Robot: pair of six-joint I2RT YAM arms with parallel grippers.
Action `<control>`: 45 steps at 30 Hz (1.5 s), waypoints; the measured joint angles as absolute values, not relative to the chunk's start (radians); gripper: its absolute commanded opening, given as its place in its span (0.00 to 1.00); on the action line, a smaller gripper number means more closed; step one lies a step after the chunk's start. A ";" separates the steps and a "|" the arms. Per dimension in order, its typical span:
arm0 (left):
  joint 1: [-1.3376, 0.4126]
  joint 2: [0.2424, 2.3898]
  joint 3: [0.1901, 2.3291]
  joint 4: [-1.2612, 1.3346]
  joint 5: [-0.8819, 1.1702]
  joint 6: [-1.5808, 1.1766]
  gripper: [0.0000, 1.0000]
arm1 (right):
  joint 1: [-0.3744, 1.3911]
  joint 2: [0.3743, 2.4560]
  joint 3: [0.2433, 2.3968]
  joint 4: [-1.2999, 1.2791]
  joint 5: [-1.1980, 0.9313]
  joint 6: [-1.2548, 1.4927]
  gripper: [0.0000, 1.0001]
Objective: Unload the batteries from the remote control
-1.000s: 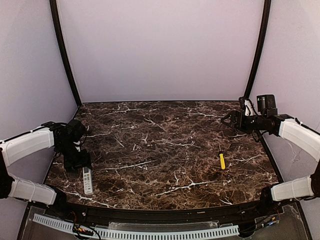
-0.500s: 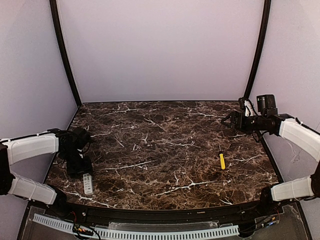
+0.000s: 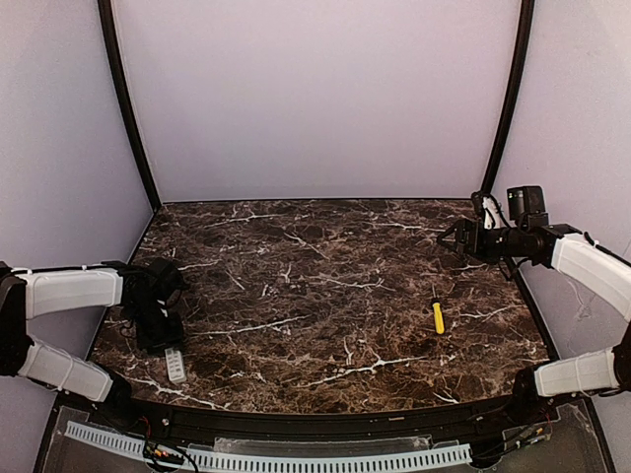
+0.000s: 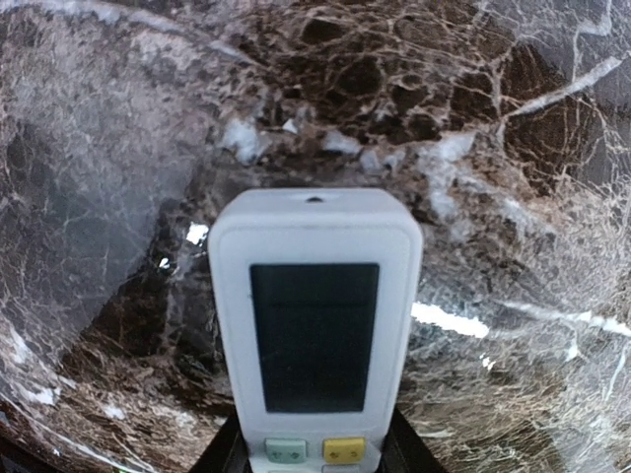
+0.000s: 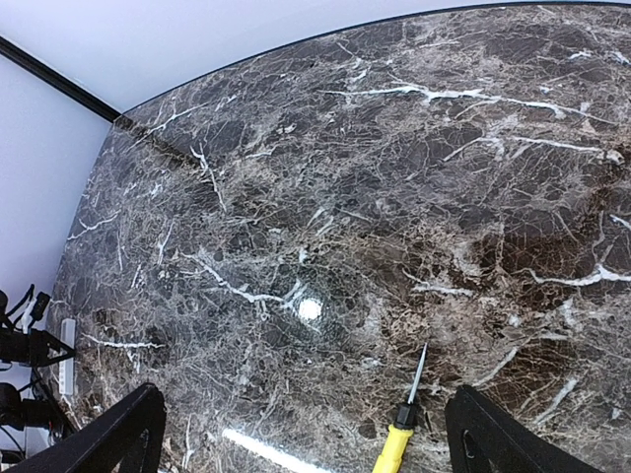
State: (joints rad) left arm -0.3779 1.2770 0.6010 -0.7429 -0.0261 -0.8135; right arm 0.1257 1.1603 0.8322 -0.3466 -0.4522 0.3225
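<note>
Since a second ago the left pincer [image 3: 165, 335] has come nearer and lower along the left edge of the table [image 3: 325, 286], from just beyond the remote [image 3: 175, 367] to right over its far half. Its jaws have drawn in from wide to about the remote's width. The remote lies where it lay, and the right arm has not stirred.

Seen from the left wrist, the pincer straddles the remote [image 4: 314, 325], with dark fingers [image 4: 223, 453] at either long side. They stand close against the white sides, but only their tips show at the bottom edge, so I cannot tell whether they pinch it or merely flank it.

The remote rests flat on the marble at the near left, display side up, with a dark screen and a green and a yellow button just below it. Its long axis runs near to far, slightly slanted, the far end leaning left. The screen end points away from the arm bases and is hidden under the pincer from above. The button end points at the near edge and sticks out uncovered.

The right pincer [image 3: 455, 239] hangs in the air over the far right of the table, jaws spread wide, holding and touching nothing. A screwdriver [image 3: 438, 316] lies on the right side, well apart from the remote, its tip pointing far
</note>
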 measured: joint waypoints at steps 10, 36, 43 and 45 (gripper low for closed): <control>-0.378 1.208 0.620 -0.592 0.085 -0.778 0.19 | 0.126 1.155 0.832 -0.354 -0.463 0.323 0.99; -0.567 1.408 0.846 0.261 0.660 -0.791 0.17 | 0.294 1.001 0.756 -0.006 -0.819 0.500 0.99; -0.598 1.536 0.886 0.559 0.811 -0.916 0.17 | 0.450 1.097 0.805 0.030 -0.805 0.533 0.99; -0.601 1.568 0.889 0.662 0.850 -0.967 0.17 | 0.500 1.124 0.822 0.047 -0.789 0.547 0.99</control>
